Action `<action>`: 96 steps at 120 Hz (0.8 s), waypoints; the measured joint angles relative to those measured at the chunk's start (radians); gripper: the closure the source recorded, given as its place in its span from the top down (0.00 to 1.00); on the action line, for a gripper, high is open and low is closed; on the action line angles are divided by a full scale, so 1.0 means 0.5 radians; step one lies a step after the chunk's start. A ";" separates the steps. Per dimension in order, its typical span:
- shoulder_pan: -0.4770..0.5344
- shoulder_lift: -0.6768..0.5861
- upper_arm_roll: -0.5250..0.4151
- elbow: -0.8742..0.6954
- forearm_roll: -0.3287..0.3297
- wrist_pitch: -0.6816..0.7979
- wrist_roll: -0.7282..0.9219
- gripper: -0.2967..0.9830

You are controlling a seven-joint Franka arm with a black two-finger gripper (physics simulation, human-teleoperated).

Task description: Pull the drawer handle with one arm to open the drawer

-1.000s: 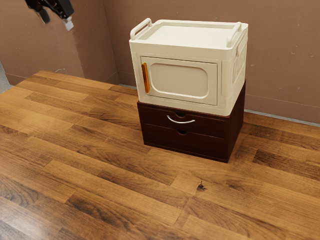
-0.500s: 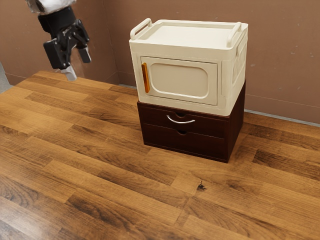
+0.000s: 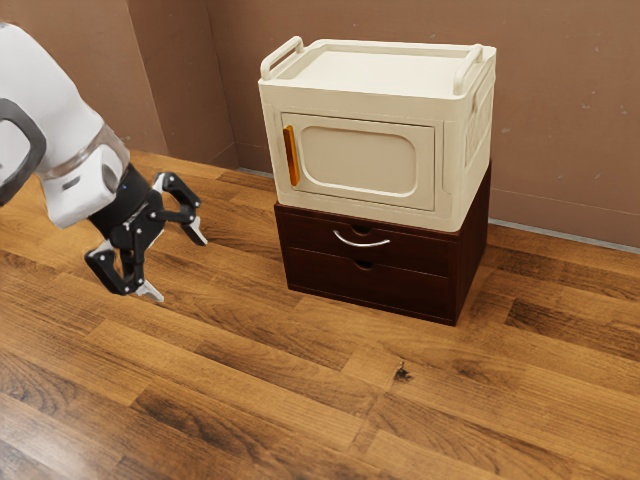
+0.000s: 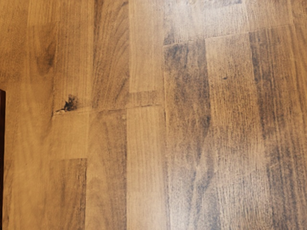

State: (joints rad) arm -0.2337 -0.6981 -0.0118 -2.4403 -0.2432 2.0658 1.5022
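Holds the black two-finger gripper [image 3: 174, 263], with fingers apart and empty, well off the dark two-drawer chest [image 3: 315, 272] toward the exterior view's left, seems at the approach step, and next needs to reach and clasp the curved metal handle [image 3: 360, 244] on the chest's closed upper drawer [image 3: 425, 252] before pulling.

Cabinet [image 3: 360, 160] on drawers [image 3: 400, 284], handle [image 3: 360, 244] in front (upper drawer [image 3: 308, 232]), table [image 3: 260, 380] beneath

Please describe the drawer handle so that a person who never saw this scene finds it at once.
Find the cream cabinet, then the dark brown drawer box beneath it. The drawer handle is the thin, silver, curved bar on the upper drawer. The lower drawer has only a notch, and the cabinet's orange handle stands upright.
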 joint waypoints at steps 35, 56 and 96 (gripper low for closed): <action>-0.012 0.305 -0.228 -0.066 -0.120 0.657 0.023 0.75; -0.006 0.543 -0.238 -0.040 -0.128 0.886 -0.001 0.69; 0.005 0.859 -0.225 0.064 -0.030 1.278 -0.002 0.60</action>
State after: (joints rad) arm -0.2313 -0.2684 -0.1244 -2.4082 -0.2584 2.7049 1.5010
